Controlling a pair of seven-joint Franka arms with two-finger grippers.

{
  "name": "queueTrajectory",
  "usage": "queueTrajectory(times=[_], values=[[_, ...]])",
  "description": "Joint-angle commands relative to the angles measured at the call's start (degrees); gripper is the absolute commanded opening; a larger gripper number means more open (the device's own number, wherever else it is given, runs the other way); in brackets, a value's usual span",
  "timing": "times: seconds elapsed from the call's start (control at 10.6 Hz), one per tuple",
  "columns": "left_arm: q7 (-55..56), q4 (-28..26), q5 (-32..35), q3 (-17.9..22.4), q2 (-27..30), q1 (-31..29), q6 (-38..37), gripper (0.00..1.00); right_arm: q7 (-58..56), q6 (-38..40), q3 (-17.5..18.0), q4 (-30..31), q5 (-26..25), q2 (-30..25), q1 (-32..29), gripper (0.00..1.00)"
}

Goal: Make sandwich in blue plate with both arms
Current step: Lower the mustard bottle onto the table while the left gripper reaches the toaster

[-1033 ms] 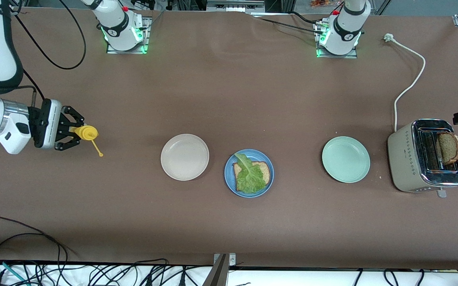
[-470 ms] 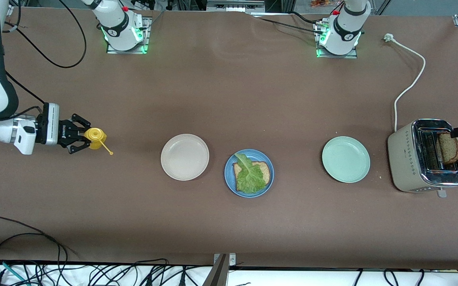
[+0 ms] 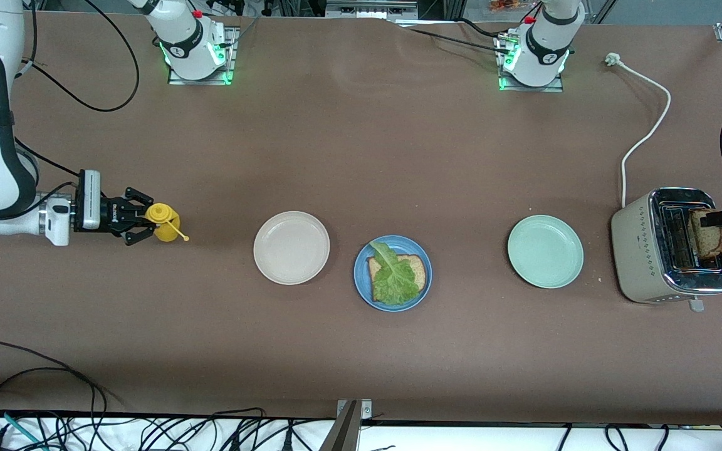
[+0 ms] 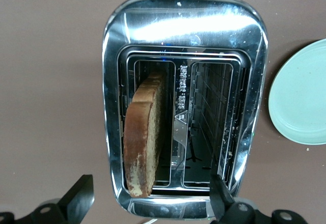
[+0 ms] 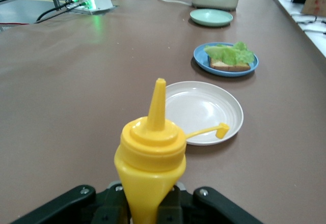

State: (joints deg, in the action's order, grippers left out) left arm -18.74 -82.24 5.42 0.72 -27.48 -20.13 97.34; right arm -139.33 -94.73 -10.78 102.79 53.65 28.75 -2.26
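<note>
While the sandwich is only half built, the scene reads as follows.

Sandwich: one slice of speckled brown bread (image 3: pixel 400 274) lies flat with a ruffled lettuce leaf (image 3: pixel 392 275) on top of it; no second slice covers the leaf.
Blue plate (image 3: pixel 361 275): on the table, carrying the bread and lettuce, between the beige plate and the mint green plate and a little nearer to the front camera than both.
Beige plate (image 3: pixel 291 247): just beside the blue plate, toward the right arm's end of the table.
Mint green plate (image 3: pixel 545 251): well apart from the blue plate, toward the left arm's end, near the toaster.
Toaster (image 3: pixel 640 250): a shiny two-slot unit at the left arm's end; its white cord (image 3: pixel 648 134) runs toward the bases.
Toast (image 4: pixel 142 142): a brown slice standing upright in one slot, its top edge above the rim; the other slot holds nothing.
Left gripper (image 4: pixel 147 198): over the toaster, fingers spread wide apart, one on either side of the toast's slot, not touching the slice.
Right gripper (image 3: pixel 141 224): low at the right arm's end of the table, well apart from the plates, clamped on a yellow squeeze bottle (image 5: pixel 151 168).
Bottle cap (image 5: pixel 222 130): off the nozzle, hanging out on its thin strap.
</note>
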Motion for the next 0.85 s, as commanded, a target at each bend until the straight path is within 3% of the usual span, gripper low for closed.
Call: queueTrajectory(times=[0.0, 0.28, 0.38, 0.47, 0.56, 0.75], values=[[-1.48, 1.11, -1.2, -0.28, -1.61, -0.61, 1.1, 1.0, -7.95, 4.19, -1.35, -0.23, 3.74, 3.24, -0.29, 0.0], [-1.57, 1.2, -1.2, -0.28, -2.4, -1.05, 1.53, 1.0, -11.4, 9.46, -4.24, -0.31, 5.32, 6.05, -0.29, 0.0], [-1.65, 1.2, -1.12, -0.28, -2.49, -1.14, 1.54, 0.88, -11.4, 11.56, -5.29, -0.31, 5.41, 7.45, -0.38, 0.0], [-2.87, 1.2, -1.2, -0.28, -2.49, -1.14, 1.54, 0.62, -11.75, 13.15, -5.91, -0.31, 5.5, 8.6, -0.38, 0.0], [-4.02, 1.2, -1.2, -0.28, -2.58, -1.4, 1.62, 0.45, -12.97, 13.86, -6.62, -0.4, 5.5, 9.13, -0.38, 0.0], [-4.03, 1.2, -1.38, -0.36, -2.93, -1.93, 1.62, 0.37, -13.07, 15.88, -7.67, -0.4, 5.59, 10.88, -0.38, 0.0]])
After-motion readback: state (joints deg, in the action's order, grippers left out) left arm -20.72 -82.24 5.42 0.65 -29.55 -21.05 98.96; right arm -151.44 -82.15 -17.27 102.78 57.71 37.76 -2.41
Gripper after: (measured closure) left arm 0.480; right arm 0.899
